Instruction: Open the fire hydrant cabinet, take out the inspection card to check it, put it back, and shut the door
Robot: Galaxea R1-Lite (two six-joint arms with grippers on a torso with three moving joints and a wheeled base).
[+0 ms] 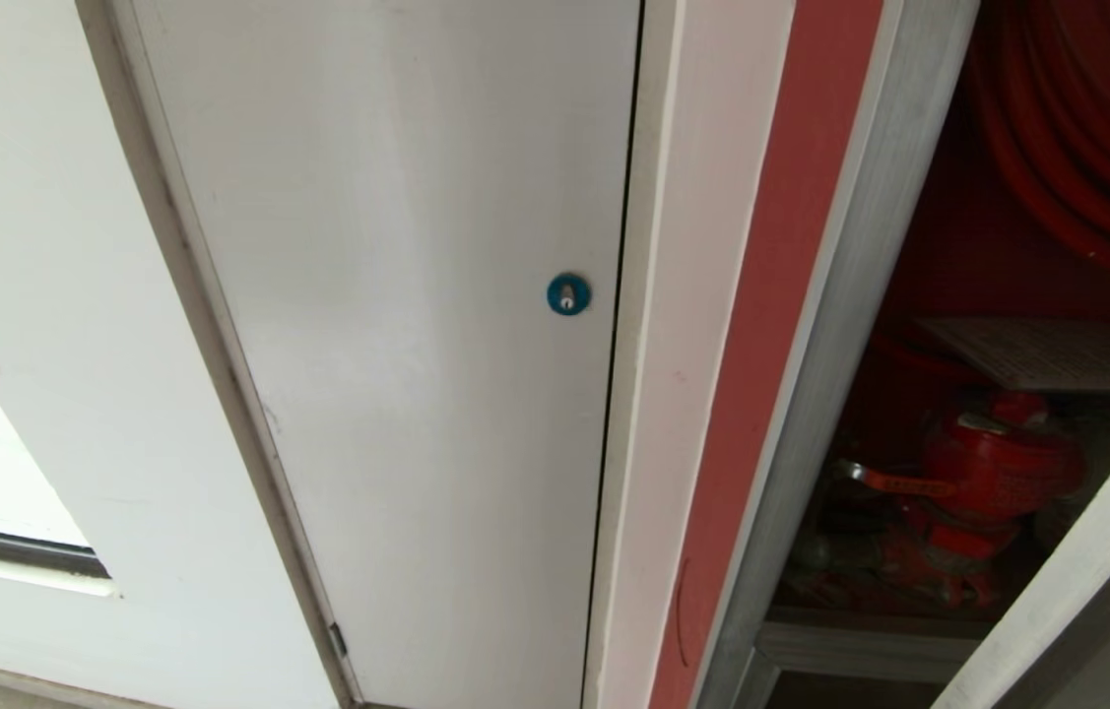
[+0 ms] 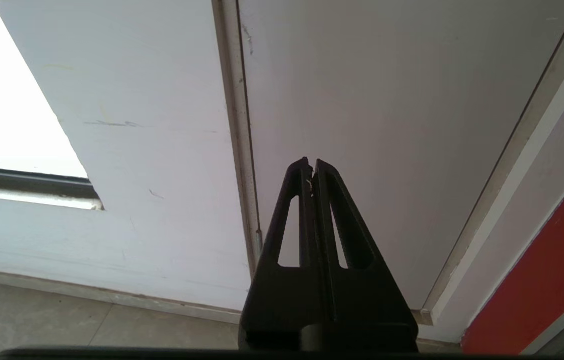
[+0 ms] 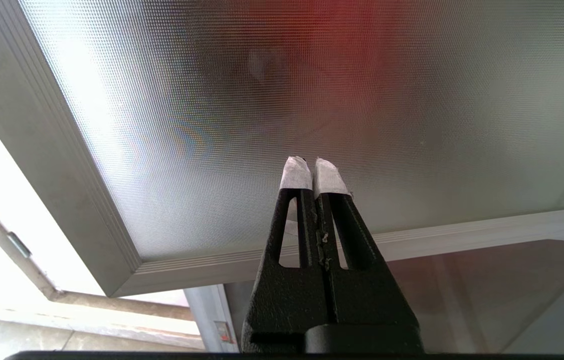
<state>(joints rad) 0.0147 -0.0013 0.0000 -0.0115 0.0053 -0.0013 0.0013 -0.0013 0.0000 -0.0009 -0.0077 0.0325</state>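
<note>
Both grippers sit closest to their own cameras, fingers pressed together and empty. Left gripper (image 2: 311, 165) points at the plain white door (image 2: 387, 125), near the seam where that door meets the white wall (image 2: 151, 150); whether its tips touch the surface cannot be told. Further left in that view a bright window opening (image 2: 6, 100) cuts into the wall, with grey floor tiles (image 2: 61, 320) below.

From the head camera, neither arm shows. White wall fills the left, then the plain white door (image 1: 397, 325) with its round blue lock (image 1: 568, 293) near its right edge. Beside it runs a white strip and a red strip (image 1: 761, 325), then the silver frame of the cabinet (image 1: 840, 325). That cabinet stands open at the far right: a red hose coil (image 1: 1077, 128) above, a grey card-like sheet (image 1: 1057, 353) lying flat below it, and the red valve (image 1: 993, 473) lower down.

Right gripper (image 3: 314, 167), its tips wrapped in white tape, points at the textured glass of the cabinet door (image 3: 282, 100), silver-framed, just before the pane.
</note>
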